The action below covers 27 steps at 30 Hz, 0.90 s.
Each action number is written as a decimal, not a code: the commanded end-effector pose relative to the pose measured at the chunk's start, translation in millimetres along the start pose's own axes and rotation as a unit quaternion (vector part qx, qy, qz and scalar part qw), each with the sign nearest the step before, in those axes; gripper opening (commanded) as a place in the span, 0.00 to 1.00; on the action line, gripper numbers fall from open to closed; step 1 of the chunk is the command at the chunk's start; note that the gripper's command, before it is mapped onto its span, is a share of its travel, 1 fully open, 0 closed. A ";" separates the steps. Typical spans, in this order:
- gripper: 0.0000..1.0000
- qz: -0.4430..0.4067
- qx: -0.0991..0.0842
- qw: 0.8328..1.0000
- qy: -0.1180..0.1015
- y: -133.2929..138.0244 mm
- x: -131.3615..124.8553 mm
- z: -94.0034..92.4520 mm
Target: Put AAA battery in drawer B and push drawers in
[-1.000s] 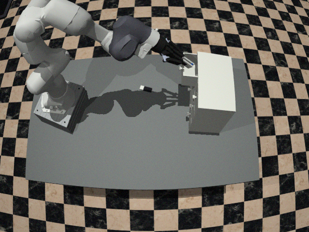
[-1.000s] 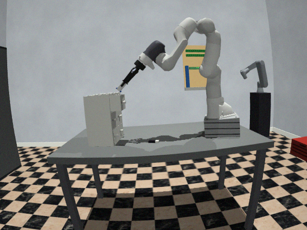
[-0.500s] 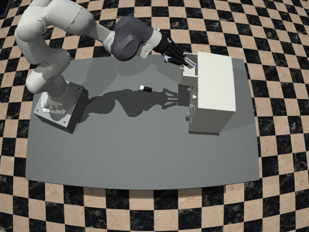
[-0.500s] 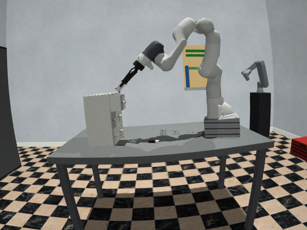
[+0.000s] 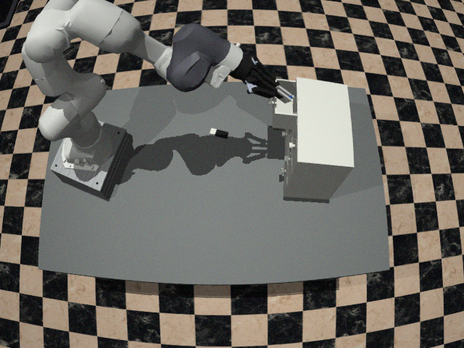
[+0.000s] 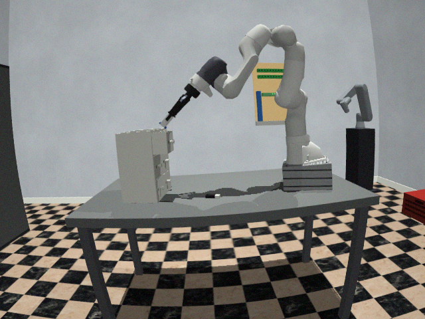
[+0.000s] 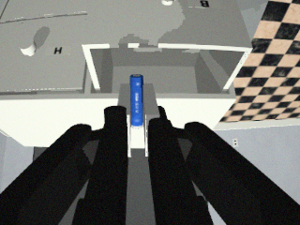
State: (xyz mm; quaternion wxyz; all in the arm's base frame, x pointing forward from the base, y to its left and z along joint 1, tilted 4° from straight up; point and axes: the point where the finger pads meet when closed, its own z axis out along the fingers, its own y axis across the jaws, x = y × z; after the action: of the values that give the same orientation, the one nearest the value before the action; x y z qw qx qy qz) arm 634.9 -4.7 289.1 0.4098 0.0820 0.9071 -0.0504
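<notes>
My gripper (image 5: 285,94) is shut on the AAA battery (image 5: 290,97), a small blue cylinder that sticks out past the fingertips. I hold it tilted over the open top drawer (image 5: 284,106) at the far end of the white chest (image 5: 322,125). In the wrist view the battery (image 7: 137,97) points into the drawer's empty tray (image 7: 164,75), between my black fingers. The mark on that drawer's front (image 7: 204,4) is too small to read. In the exterior view the gripper tip (image 6: 164,124) hovers just above the chest's (image 6: 142,166) top front edge. The other drawers look pushed in.
A small black and white object (image 5: 219,132) lies on the table between the robot base (image 5: 90,161) and the chest, also in the exterior view (image 6: 212,196). A second arm on a black pedestal (image 6: 359,154) stands off the table.
</notes>
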 end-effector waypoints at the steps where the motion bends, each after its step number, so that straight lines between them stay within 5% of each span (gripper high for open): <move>1: 0.03 0.004 -0.002 1.000 -0.001 1.2 -1.3 0.0; 15: 0.15 0.004 -0.002 1.000 -0.001 1.2 -1.3 0.0; 16: 1.00 0.004 -0.002 1.000 -0.001 1.2 -1.3 0.0; 27: 1.00 0.004 -0.002 1.000 -0.001 1.2 -1.3 0.0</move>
State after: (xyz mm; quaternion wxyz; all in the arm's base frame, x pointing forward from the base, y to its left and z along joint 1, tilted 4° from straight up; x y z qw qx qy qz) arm 635.0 -4.6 289.2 0.4098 0.0819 0.9071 -0.0503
